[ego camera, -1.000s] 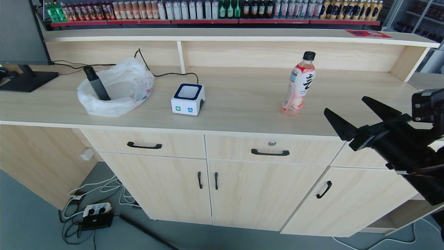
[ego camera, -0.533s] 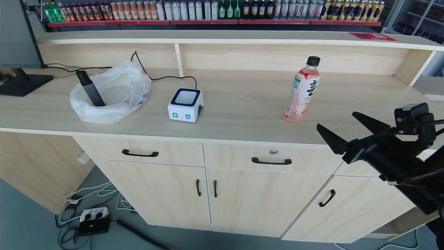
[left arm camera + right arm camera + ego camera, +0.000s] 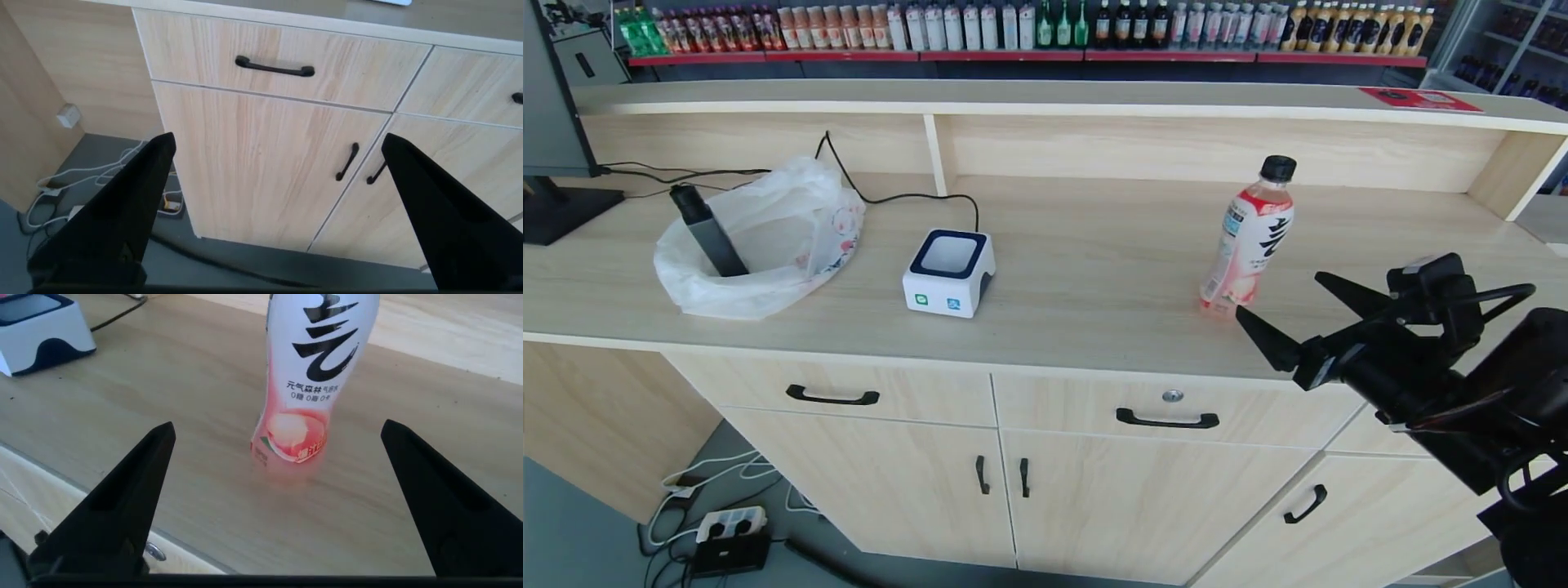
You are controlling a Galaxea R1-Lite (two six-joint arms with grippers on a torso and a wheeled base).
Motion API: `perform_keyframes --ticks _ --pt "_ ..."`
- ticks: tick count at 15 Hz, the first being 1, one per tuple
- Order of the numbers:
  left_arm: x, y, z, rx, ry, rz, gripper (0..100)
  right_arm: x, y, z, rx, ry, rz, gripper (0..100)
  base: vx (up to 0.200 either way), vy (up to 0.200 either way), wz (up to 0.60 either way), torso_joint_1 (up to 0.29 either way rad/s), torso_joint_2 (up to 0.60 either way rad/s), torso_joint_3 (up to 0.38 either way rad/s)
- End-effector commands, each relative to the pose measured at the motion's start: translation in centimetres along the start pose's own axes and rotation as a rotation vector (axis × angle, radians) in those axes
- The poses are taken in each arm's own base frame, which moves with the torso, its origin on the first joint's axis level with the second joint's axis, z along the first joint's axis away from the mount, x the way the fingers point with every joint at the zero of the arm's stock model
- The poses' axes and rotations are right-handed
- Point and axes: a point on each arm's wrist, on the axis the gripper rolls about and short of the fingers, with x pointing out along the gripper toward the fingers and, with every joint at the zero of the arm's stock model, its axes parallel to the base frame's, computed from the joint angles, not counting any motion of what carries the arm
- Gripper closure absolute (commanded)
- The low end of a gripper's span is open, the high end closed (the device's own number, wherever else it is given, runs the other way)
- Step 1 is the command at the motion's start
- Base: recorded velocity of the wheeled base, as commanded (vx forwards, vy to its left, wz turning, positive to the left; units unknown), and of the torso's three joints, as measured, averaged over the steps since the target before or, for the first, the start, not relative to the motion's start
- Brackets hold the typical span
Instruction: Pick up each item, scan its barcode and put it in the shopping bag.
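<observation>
on the counter (image 3: 1078,269), in the head view, the pink drink bottle (image 3: 1250,237) stands upright, well apart from the white scanner (image 3: 949,273) and from the plastic shopping bag (image 3: 792,237) farther to our left, where a dark bottle (image 3: 707,233) already leans inside. our right gripper (image 3: 1280,295) is spread wide and holds nothing, one fingertip just beside the bottle's foot. over the last second the whole picture has slid, so the camera moved, not the goods. measured against the bottle, though, the right gripper has come in from well apart to just beside it.

below the counter edge, in the left wrist view, our left gripper (image 3: 278,139) hangs spread and empty, facing cupboard doors (image 3: 261,163) and a drawer handle (image 3: 274,66).

straight ahead in the right wrist view, the pink drink bottle shows in the gap between the two spread fingers but beyond their tips, untouched.

we judge one item bagged and this bottle next. the approach looks nearly done. what remains is to ease around the body, close, lift, show the barcode to the scanner, then carry it to the bag. so tall and narrow a bottle may tip if a finger nudges it first.
</observation>
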Motion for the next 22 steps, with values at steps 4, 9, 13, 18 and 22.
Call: perform_keyframes --ticks 4,9,13,18,22 --pt "0.0 0.0 0.0 0.0 0.0 0.0 0 2.5 -0.2 -1.0 -0.003 -0.002 -0.042 0 0.0 0.0 0.0 0.0 0.0 0.0" --pt "0.0 0.0 0.0 0.0 0.0 0.0 0 3.4 0.3 -1.1 0.005 -0.008 -0.063 0 0.0 0.0 0.0 0.0 0.0 0.0" --pt "0.0 0.0 0.0 0.0 0.0 -0.001 0 4.4 0.6 -0.5 0.063 -0.037 -0.133 0 0.0 0.0 0.0 0.0 0.0 0.0" --pt "0.0 0.0 0.0 0.0 0.0 0.0 0 5.9 4.3 0.5 0.224 -0.072 -0.227 0 0.0 0.0 0.0 0.0 0.0 0.0" --pt "0.0 0.0 0.0 0.0 0.0 0.0 0 6.9 4.3 -0.3 0.224 -0.068 -0.237 0 0.0 0.0 0.0 0.0 0.0 0.0"
